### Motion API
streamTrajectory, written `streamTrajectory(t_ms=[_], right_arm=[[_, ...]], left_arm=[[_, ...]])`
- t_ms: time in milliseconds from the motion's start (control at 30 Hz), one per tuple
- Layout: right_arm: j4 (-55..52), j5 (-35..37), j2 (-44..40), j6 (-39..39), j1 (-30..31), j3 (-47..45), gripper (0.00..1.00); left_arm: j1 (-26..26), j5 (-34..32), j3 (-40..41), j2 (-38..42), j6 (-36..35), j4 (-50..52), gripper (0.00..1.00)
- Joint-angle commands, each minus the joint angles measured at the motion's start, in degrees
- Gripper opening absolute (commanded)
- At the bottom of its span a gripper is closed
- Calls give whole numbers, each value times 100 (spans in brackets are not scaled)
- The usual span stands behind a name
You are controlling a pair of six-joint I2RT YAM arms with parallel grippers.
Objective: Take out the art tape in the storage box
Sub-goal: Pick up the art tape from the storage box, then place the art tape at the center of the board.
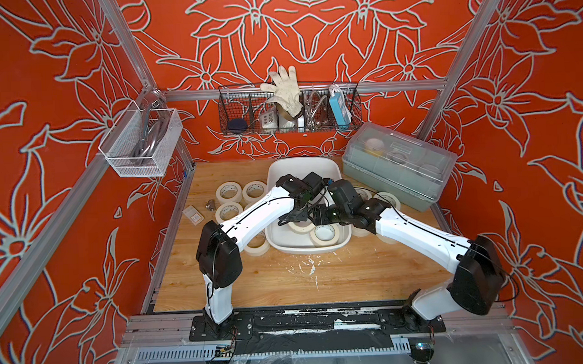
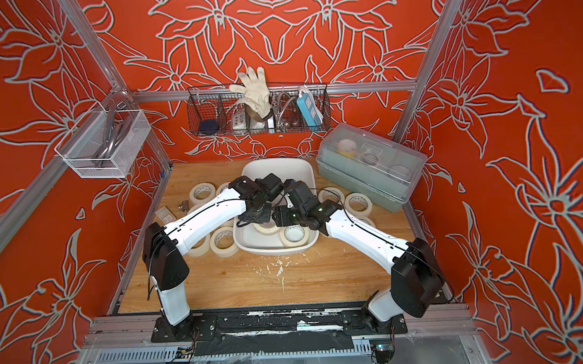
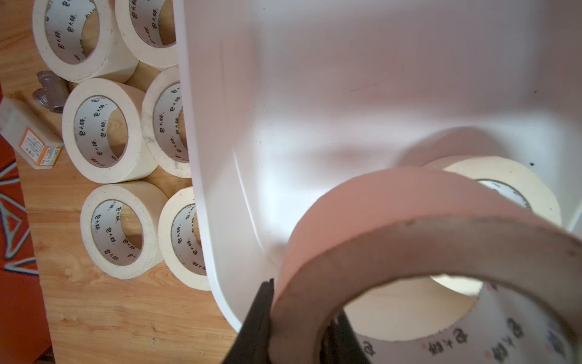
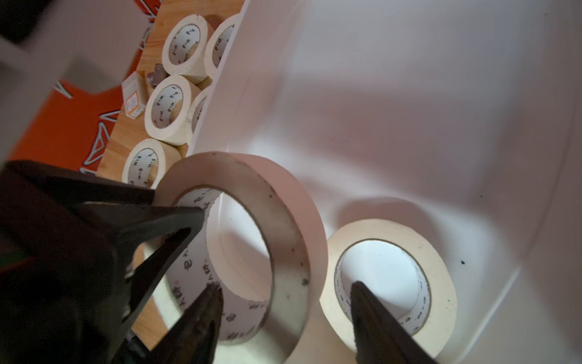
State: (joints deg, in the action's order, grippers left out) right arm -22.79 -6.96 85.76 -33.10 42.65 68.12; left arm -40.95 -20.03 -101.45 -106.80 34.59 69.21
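Gripping tilted tape roll by its wall with left jaws, in storage box by near edge. Hovering right jaws, parted, astride wall of that same roll, one tip over core. Flat roll at box's near right corner, hole up. Nearest to right arm

Repeated Chinese characters inside art tape cores

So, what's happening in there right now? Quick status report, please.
Left gripper shut on a cream masking-tape roll, tilted up inside the glossy white plastic tub. Right gripper open, close beside it. Second cream roll lies flat in tub.
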Motion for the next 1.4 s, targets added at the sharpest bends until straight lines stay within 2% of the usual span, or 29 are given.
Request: streamTrajectory(t_ms=[0, 267, 367, 467, 567, 633, 700, 900, 1000, 1133, 1367], right_arm=[[-295, 628, 186, 97, 64, 281, 62], [-505, 835, 539, 269, 76, 612, 45], [-544, 860, 542, 352, 75, 665, 29], [-582, 905, 487, 439, 76, 700, 9], [-604, 983, 407, 527, 75, 713, 0], [-634, 1016, 360, 593, 74, 729, 0], [-685, 1061, 299, 662, 62, 744, 0], [-826, 1212, 96, 916, 34, 774, 0], [-964, 1279, -25, 1060, -24, 808, 0], [-1286, 1351, -256, 1249, -202, 887, 0], [-1717, 1069, -1058, 1346, -1032, 611, 0]], left_arm=[[-36, 125, 79, 324, 79, -119, 3], [-32, 326, 377, 602, 77, -404, 4], [-36, 359, 491, 730, 73, -505, 4], [-36, 436, 631, 901, 70, -684, 5], [-36, 612, 855, 1172, 63, -999, 15], [-27, 864, 1128, 1447, -4, -1386, 21], [-29, 1038, 1457, 1783, 20, -1823, 38], [-18, 1227, 2128, 2668, 21, -2684, 65], [5, 1138, 2314, 2989, 25, -2830, 72], [67, 1038, 2496, 3262, 42, -2902, 75], [207, 1069, 2725, 3329, 71, -3058, 79]])
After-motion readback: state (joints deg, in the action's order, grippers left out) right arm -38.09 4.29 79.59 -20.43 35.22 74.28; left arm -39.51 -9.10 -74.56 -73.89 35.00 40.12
